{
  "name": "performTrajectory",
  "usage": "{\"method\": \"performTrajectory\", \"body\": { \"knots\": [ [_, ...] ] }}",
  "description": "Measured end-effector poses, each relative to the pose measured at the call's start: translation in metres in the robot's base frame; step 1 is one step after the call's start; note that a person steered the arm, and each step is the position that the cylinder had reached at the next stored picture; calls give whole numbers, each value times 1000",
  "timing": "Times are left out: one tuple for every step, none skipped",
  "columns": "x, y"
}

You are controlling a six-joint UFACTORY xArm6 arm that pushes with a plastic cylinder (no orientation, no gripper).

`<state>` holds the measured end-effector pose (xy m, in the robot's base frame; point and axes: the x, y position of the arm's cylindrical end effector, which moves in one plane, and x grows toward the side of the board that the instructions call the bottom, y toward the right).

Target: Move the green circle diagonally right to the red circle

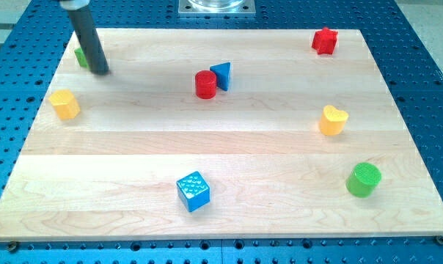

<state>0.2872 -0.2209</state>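
Note:
The green circle (pixel 364 180) stands near the board's lower right corner. The red circle (pixel 205 84) stands at the upper middle, touching a blue triangle (pixel 221 75) on its right. My tip (pixel 99 71) rests on the board at the upper left, far from both circles. A green block (pixel 81 56) sits right behind the rod, mostly hidden by it; its shape cannot be made out.
A yellow block (pixel 64 104) lies below my tip at the left edge. A blue cube (pixel 193 191) sits at the lower middle. A yellow heart (pixel 333 120) is at the right, above the green circle. A red star-like block (pixel 325 40) is at the top right.

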Motion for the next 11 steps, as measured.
{"method": "performTrajectory", "body": {
  "knots": [
    [4, -3],
    [52, 34],
    [132, 82],
    [170, 182],
    [204, 267],
    [212, 349],
    [221, 464],
    [242, 549],
    [279, 516],
    [249, 424],
    [247, 357]
  ]
}}
